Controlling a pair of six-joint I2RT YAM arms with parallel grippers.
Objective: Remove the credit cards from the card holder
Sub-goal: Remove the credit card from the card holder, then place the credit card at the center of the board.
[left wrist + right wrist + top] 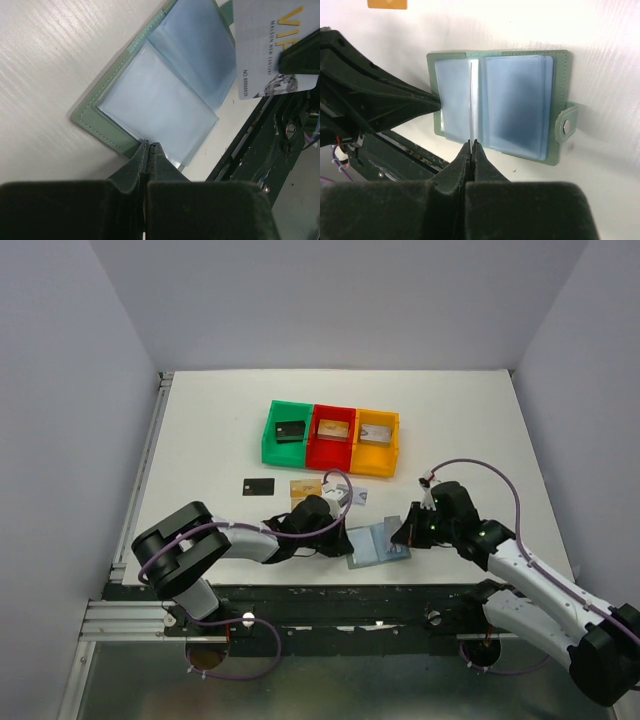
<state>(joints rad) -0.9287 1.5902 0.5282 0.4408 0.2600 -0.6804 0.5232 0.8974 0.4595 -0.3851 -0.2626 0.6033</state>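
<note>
The card holder [368,548] lies open near the table's front edge, pale green outside with light blue sleeves [160,95] [515,100]. My left gripper [343,537] [149,145] is shut on the holder's left edge. My right gripper [404,537] [471,143] is shut on a silvery-grey card with "VIP" print [265,50]. The right wrist view shows that card edge-on [470,100], held upright just above the open holder. A black card [258,486], a golden-tan card [305,487] and a silvery card [357,496] lie flat on the table behind the left gripper.
Green [287,432], red [332,436] and yellow [376,441] bins stand in a row at mid-table, each with something inside. The black table-edge rail [260,150] runs just in front of the holder.
</note>
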